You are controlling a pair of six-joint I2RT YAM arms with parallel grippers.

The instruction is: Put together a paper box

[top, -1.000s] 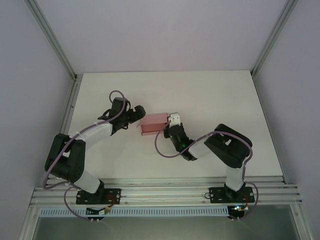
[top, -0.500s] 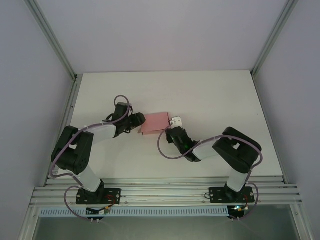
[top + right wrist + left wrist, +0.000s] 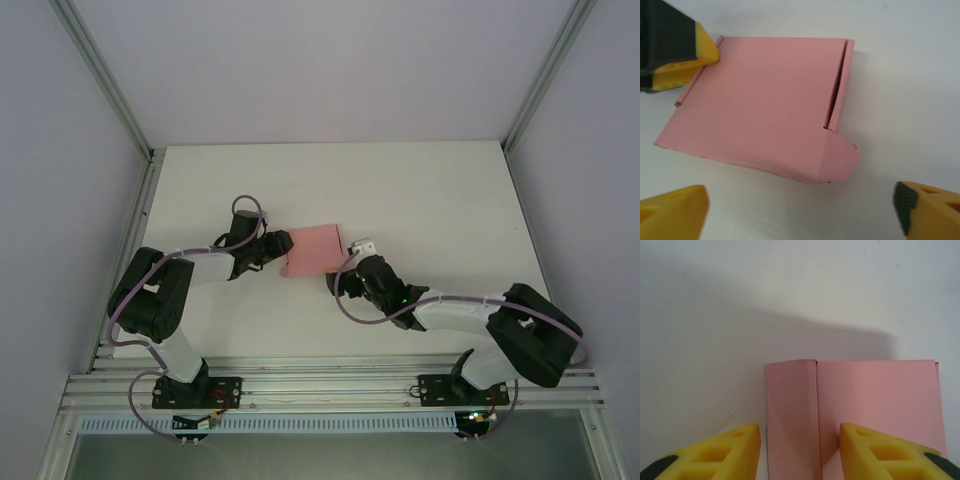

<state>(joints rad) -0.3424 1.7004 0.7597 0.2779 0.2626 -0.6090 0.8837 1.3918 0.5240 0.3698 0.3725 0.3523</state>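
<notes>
The left claw stands about half closed. Its yellow fingers are set either side of a narrow folded flap at the edge of the paper box. The right-hand finger overlaps the pink sheet, and I cannot tell whether the two actually pinch the card. This wrist view gives the straight crease between that flap and the main panel, with a soft shadow on the white worktop beyond. The right claw gapes wide and holds nothing; its fingertips sit low at either side, with the box lying just ahead and apart from both. From this wrist the box reads as a flat pink panel with a rounded tab at its near right corner and a thin strip folded up along the right edge, details too small to make out from overhead. A finger of the left claw sits at the far left corner, touching the edge there. From above, the box is a small pink square near the middle of the worktop, between the two claws. The left arm reaches in from the left to its left edge, and the right arm stretches low from the right, its claw just beside the box's right edge.
</notes>
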